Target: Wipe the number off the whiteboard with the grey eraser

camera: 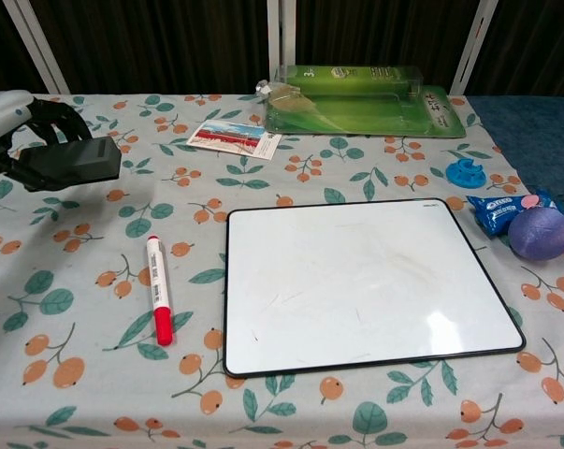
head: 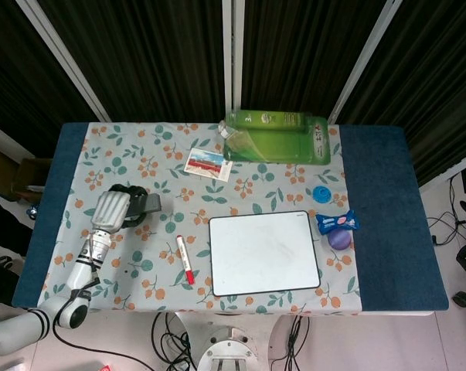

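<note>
The whiteboard (head: 264,252) (camera: 361,282) lies flat at the table's front centre, its surface white with only faint smudges and no number that I can make out. My left hand (head: 113,209) (camera: 24,131) is over the left part of the table, well away from the board, and it grips the grey eraser (head: 145,205) (camera: 68,160) just above the cloth. The right hand shows in neither view.
A red marker (head: 185,260) (camera: 157,291) lies left of the board. A photo card (head: 208,164), a green package (head: 279,137), a blue cap (head: 321,193), a blue snack pack (head: 337,222) and a purple ball (head: 340,239) sit behind and right of it.
</note>
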Controlling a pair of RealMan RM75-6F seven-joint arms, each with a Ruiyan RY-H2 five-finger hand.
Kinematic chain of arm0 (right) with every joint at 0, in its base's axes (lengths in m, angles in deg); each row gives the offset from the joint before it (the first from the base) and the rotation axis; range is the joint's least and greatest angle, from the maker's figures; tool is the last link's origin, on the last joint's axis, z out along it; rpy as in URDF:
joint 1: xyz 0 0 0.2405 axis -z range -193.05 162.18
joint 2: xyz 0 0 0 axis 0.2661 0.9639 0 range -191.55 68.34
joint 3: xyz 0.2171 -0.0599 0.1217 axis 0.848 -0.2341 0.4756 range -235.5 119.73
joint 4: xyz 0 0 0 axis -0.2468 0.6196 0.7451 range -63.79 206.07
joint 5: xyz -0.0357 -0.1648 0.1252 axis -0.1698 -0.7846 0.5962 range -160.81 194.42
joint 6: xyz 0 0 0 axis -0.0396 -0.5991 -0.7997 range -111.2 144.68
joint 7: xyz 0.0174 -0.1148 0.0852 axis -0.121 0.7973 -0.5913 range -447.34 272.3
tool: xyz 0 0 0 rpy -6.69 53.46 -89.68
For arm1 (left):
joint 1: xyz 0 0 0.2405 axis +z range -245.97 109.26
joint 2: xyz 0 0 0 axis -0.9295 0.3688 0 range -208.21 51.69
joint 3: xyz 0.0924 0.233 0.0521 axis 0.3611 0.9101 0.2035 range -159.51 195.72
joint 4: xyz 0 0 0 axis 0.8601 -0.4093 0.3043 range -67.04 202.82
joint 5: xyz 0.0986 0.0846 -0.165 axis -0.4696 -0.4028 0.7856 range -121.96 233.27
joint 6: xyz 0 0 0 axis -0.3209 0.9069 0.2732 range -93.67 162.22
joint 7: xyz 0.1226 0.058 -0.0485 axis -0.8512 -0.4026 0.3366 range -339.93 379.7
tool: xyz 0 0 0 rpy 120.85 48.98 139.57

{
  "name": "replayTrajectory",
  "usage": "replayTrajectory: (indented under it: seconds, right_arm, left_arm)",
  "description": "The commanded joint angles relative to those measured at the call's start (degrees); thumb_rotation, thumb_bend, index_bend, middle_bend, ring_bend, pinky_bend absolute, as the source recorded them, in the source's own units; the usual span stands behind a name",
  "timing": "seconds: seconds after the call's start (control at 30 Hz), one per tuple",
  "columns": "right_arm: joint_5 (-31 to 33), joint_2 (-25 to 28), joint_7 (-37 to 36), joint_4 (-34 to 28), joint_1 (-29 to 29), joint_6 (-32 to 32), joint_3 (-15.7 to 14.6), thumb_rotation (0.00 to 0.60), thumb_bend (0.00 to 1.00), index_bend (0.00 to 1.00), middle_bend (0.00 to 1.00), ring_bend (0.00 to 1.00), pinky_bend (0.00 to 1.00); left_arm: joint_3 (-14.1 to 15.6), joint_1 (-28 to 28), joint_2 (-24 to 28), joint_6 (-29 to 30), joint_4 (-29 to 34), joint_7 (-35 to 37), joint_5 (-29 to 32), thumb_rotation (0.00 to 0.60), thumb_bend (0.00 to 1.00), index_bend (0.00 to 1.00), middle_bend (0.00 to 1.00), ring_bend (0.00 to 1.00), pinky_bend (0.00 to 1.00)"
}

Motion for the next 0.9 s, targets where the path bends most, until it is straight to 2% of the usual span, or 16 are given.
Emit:
replayTrajectory:
  seconds: [0.03,0.27,0.33,0.4,0.47,0.67,0.77,0.9]
  right_arm:
    - [0.0,0.0,0.1,-0.1,0.0,0.0,0.0,0.600,1.00,0.00,0.00,0.00,0.00]
    - [0.0,-0.2,0.7,-0.4,-0.2,0.2,-0.3,0.600,1.00,0.00,0.00,0.00,0.00]
    - [0.1,-0.1,0.7,-0.3,-0.1,0.0,-0.3,0.600,1.00,0.00,0.00,0.00,0.00]
    - [0.2,-0.1,0.6,-0.3,0.0,0.0,-0.3,0.600,1.00,0.00,0.00,0.00,0.00]
    - [0.5,-0.1,0.6,-0.1,0.1,0.1,-0.3,0.600,1.00,0.00,0.00,0.00,0.00]
    - [0.7,-0.6,0.4,0.6,0.1,0.4,-0.4,0.600,1.00,0.00,0.00,0.00,0.00]
    - [0.8,-0.8,0.4,0.8,0.0,0.4,-0.4,0.600,0.99,0.00,0.00,0.00,0.00]
    - [0.8,-0.8,0.5,0.8,0.1,0.4,-0.4,0.600,0.92,0.00,0.00,0.00,0.00]
  left_arm:
    - [0.8,0.1,-1.6,-0.4,-2.7,1.8,-1.4,0.600,0.48,0.61,0.61,0.56,0.29]
    - [1.4,-0.9,-4.2,-2.4,-7.1,1.1,-2.3,0.600,0.46,0.60,0.60,0.55,0.29]
    - [1.7,-0.9,-4.5,-2.6,-7.9,0.7,-2.5,0.600,0.42,0.57,0.58,0.53,0.29]
    - [2.0,-0.9,-4.4,-3.4,-8.0,0.9,-2.5,0.600,0.35,0.51,0.54,0.51,0.29]
    - [2.0,-0.9,-4.3,-3.6,-7.9,2.1,-2.7,0.600,0.24,0.37,0.45,0.44,0.28]
    - [2.4,-0.8,-3.6,-4.7,-7.5,2.9,-2.9,0.600,0.12,0.10,0.19,0.21,0.24]
    - [2.3,-0.8,-2.5,-5.8,-5.7,2.0,-2.3,0.600,0.09,0.06,0.13,0.17,0.23]
    - [2.1,-0.4,-1.0,-5.2,-3.2,-0.2,-2.0,0.600,0.09,0.05,0.12,0.14,0.23]
